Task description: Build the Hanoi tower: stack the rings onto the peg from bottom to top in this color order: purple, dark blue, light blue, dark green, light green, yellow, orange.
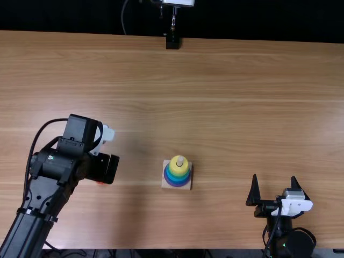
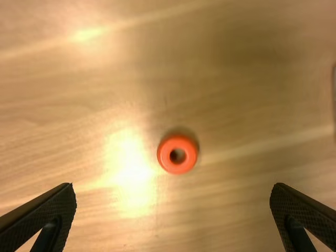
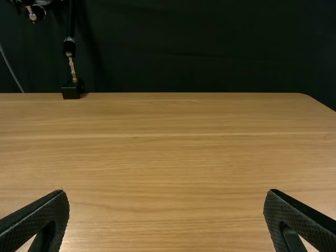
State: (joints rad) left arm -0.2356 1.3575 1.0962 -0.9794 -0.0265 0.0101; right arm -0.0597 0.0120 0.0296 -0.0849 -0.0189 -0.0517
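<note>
Near the middle of the table in the top view, a square wooden base [image 1: 166,183] holds the peg, with purple, blue and green rings stacked under a yellow ring [image 1: 176,167]; the peg's tip rises out of the yellow one. My left gripper [image 1: 111,169] is over the table left of the base, above the orange ring [image 1: 100,183], which it mostly covers. In the left wrist view the orange ring [image 2: 178,154] lies flat on the wood, ahead of my open left gripper [image 2: 173,218]. My right gripper [image 1: 274,185] stands open at the near right; in its wrist view the right gripper [image 3: 166,220] holds nothing.
The table [image 1: 215,97] is bare wood around the base. At its far edge a black mount [image 1: 172,42] with a metal stem is fixed. A dark curtain [image 3: 184,47] hangs behind the far edge.
</note>
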